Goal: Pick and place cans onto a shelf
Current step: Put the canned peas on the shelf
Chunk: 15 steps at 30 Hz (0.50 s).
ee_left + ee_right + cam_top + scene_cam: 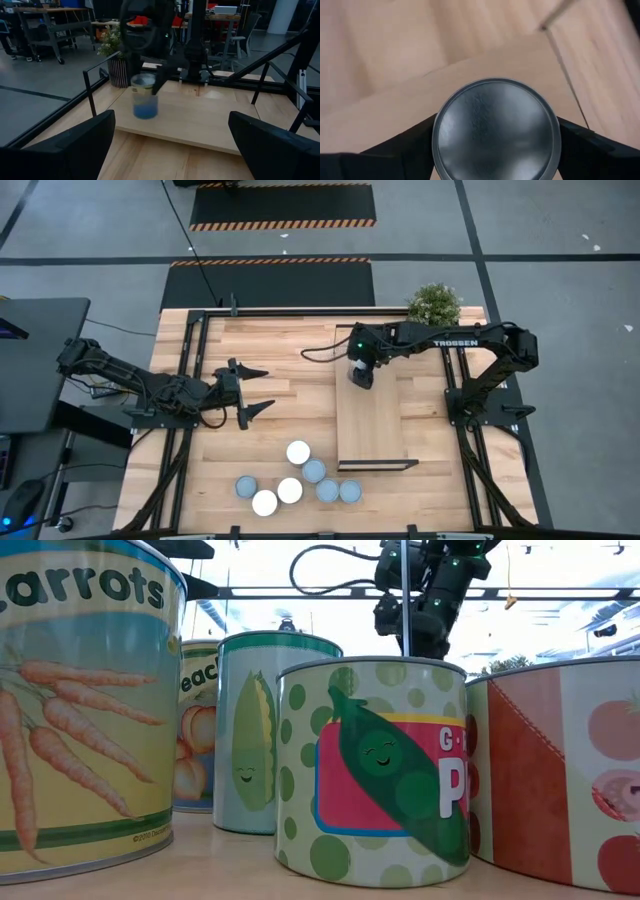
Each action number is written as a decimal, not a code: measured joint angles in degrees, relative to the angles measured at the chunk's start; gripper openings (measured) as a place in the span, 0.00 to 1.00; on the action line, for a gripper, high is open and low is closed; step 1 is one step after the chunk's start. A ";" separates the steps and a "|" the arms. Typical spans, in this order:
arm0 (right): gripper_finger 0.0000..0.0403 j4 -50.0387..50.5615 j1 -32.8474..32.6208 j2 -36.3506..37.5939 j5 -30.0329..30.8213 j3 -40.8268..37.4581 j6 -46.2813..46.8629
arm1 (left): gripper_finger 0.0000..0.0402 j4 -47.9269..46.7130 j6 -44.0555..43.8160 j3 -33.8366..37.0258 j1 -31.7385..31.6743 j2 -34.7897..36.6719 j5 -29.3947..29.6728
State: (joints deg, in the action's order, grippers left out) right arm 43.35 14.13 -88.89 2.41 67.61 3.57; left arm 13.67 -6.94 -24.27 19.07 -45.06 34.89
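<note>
Silvery can (pixel 495 130): gripped between the right gripper's (pixel 360 374) two dark fingers, its round metal top facing the wrist camera, at the far end of the shelf (pixel 375 420).
Left gripper (pixel 248 394): fingers spread wide, holding nothing, over bare tabletop (pixel 280 350) beside the shelf's long edge.
Shelf room: light-wood board bare from the held can to its near end.
Other cans (pixel 298 452): seven clustered upright on the tabletop off the shelf's near corner.
Potted plant (pixel 434 304): beyond the shelf's far end.
</note>
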 joint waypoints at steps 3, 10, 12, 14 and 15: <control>0.83 0.12 -0.02 0.03 -3.16 0.02 -9.83 | 0.99 0.00 0.00 0.00 0.00 0.00 0.01; 0.84 -1.15 -0.03 0.01 -3.74 0.00 -17.24 | 0.99 0.00 0.00 0.00 0.00 0.00 0.00; 0.86 -1.25 -0.02 -0.05 -3.41 -0.04 -17.19 | 0.99 0.00 0.00 0.00 0.00 0.00 0.00; 0.90 -0.70 -0.04 -0.15 -2.41 -0.14 -17.00 | 0.99 0.00 0.00 0.00 0.02 0.00 0.01; 0.92 -0.65 -0.13 -0.15 -1.73 -0.15 -16.77 | 0.99 0.00 0.00 0.00 0.02 0.00 0.00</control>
State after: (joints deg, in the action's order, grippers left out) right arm 42.70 14.00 -89.03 0.68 67.46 -13.20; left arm 13.67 -6.94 -24.27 19.09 -45.06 34.89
